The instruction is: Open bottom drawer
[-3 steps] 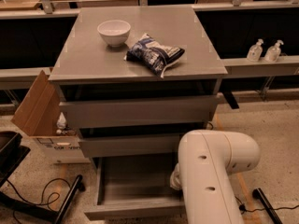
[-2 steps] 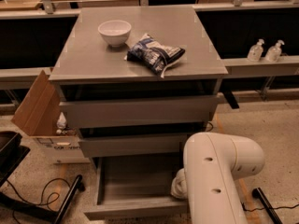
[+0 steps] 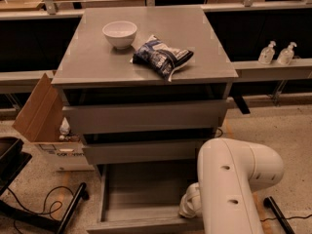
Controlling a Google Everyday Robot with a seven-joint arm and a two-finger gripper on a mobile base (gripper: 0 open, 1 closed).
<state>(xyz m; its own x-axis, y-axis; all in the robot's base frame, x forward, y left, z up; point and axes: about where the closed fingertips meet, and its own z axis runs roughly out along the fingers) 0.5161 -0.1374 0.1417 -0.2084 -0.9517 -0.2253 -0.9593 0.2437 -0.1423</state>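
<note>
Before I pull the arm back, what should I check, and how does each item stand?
1. Bottom drawer out, tray showing: ok.
2. Gripper free of the drawer: cannot tell; it is hidden behind the arm, low by the drawer's right front corner.
3. Bowl and bag resting on the cabinet top: ok.
4. Cardboard box apart from the drawer: ok.
5. Floor cable left of the drawer: ok.

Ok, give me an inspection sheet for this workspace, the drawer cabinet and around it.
Surface: grey cabinet top, holding a white bowl and a dark blue snack bag.
Job's things: bottom drawer pulled out, shallow grey tray showing.
Clutter: brown cardboard box left of the cabinet.
Gripper: gripper low at the drawer's right front, mostly hidden by the white arm.
Cables: black cable on floor, left.
Surroundings: two clear pump bottles on right ledge.
</note>
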